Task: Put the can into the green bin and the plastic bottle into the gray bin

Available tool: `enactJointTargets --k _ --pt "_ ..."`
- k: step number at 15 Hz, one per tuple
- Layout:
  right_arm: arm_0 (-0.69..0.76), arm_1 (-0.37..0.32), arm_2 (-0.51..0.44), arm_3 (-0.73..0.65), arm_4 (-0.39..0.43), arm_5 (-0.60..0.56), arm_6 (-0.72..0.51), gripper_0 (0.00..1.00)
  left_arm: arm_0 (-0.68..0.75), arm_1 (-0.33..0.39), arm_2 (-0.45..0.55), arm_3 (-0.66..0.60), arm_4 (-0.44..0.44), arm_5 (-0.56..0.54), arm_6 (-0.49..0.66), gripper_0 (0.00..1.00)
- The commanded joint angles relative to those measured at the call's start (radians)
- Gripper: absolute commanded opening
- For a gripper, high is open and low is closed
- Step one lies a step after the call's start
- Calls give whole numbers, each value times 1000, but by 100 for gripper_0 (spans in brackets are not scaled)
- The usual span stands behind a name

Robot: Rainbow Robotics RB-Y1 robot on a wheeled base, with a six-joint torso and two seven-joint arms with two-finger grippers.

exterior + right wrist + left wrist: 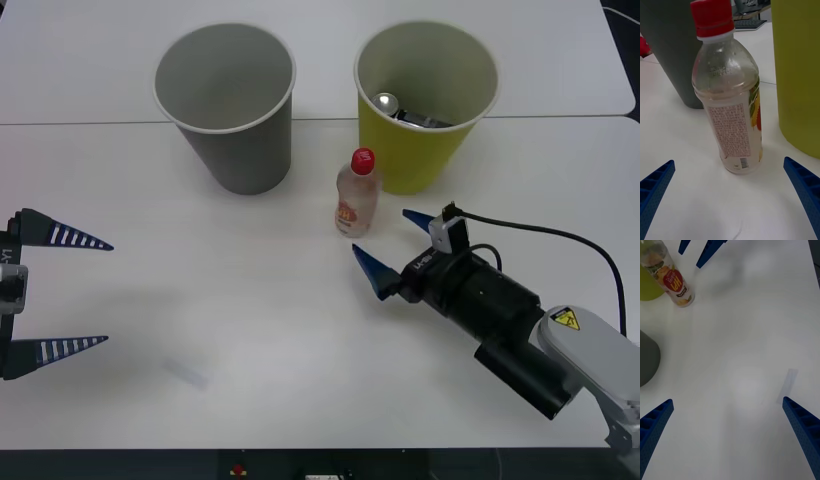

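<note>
The plastic bottle (357, 194) stands upright on the white desk (250, 330), and everything else is placed from it. The green bin (424, 110) stands just behind and to the robot's right of the bottle, very close to it, though whether they touch cannot be told. The can (388, 101) lies inside that bin, its shiny top showing. The gray bin (228, 108) stands behind and to the left of the bottle, a little apart. The right end effector (392, 247) sits just in front of the bottle and slightly to its right, its blue fingers spread wide and aimed at the bottle, with nothing between them. The left end effector (72, 292) hovers well to the left of the bottle, about midway between the desk's seam and front edge, fingers likewise spread apart and empty. A small clear strip (187, 372) lies on the desk in front-left of the bottle.
</note>
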Motion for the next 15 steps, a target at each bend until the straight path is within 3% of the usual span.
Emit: enactJointTargets --k 1,6,15 --pt "-41 33 18 30 9 9 1 100 0 0 0 0 0 0 0 100" --pt "-96 59 52 68 21 36 1 100 0 0 0 0 0 0 0 100" --pt "-235 169 74 239 51 71 10 100 0 0 0 0 0 0 0 100"
